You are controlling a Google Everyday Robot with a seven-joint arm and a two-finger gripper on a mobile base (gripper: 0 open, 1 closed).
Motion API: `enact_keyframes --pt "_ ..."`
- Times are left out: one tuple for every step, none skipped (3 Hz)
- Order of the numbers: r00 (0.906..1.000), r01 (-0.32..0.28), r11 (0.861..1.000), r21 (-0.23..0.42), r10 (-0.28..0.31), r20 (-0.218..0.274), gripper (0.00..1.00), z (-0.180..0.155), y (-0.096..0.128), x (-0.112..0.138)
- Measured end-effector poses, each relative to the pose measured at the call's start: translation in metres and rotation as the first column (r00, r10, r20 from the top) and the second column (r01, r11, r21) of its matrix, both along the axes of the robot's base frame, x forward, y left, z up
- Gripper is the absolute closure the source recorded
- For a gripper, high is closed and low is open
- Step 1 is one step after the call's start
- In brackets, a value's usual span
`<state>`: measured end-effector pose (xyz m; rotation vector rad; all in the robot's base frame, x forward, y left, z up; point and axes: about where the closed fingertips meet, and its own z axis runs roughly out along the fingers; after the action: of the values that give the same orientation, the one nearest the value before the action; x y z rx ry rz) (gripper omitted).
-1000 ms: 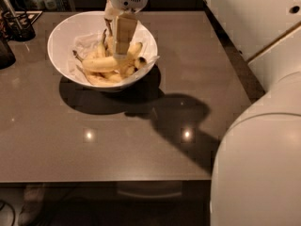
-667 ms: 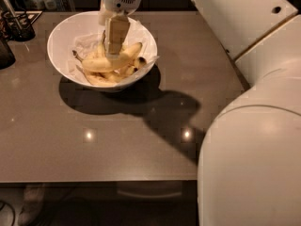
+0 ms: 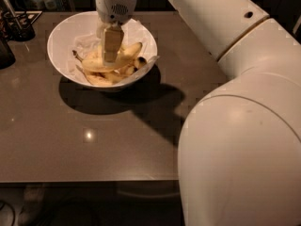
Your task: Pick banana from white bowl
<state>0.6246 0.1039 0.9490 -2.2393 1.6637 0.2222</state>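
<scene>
The white bowl (image 3: 61,36) stands at the back left of the dark table, lined with crumpled white paper. Inside it lies the long, curved, pale-yellow banana (image 3: 93,65), its thin dark stem pointing left, with smaller bananas (image 3: 136,61) beside and under it. My gripper (image 3: 112,51) reaches straight down into the bowl from the white wrist above and sits at the middle of the long banana, covering part of it.
A dark holder with utensils (image 3: 16,26) and a dark container (image 3: 4,53) stand at the table's left rear. My large white arm (image 3: 240,126) fills the right side. The table's front edge (image 3: 89,179) runs across below.
The gripper has shifted slightly left inside the bowl and now sits over the long banana's middle. My arm takes up more of the right side of the view.
</scene>
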Motion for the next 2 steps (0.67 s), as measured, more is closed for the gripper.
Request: enact_keyframes --pt "0.9988 0.03 0.999 -0.022 -0.031 -0.037 0.35 -0.018 -0.003 0.009" --pt "0.9957 0.051 0.998 -0.034 -0.053 -0.076 0.35 -0.036 -0.003 0.017"
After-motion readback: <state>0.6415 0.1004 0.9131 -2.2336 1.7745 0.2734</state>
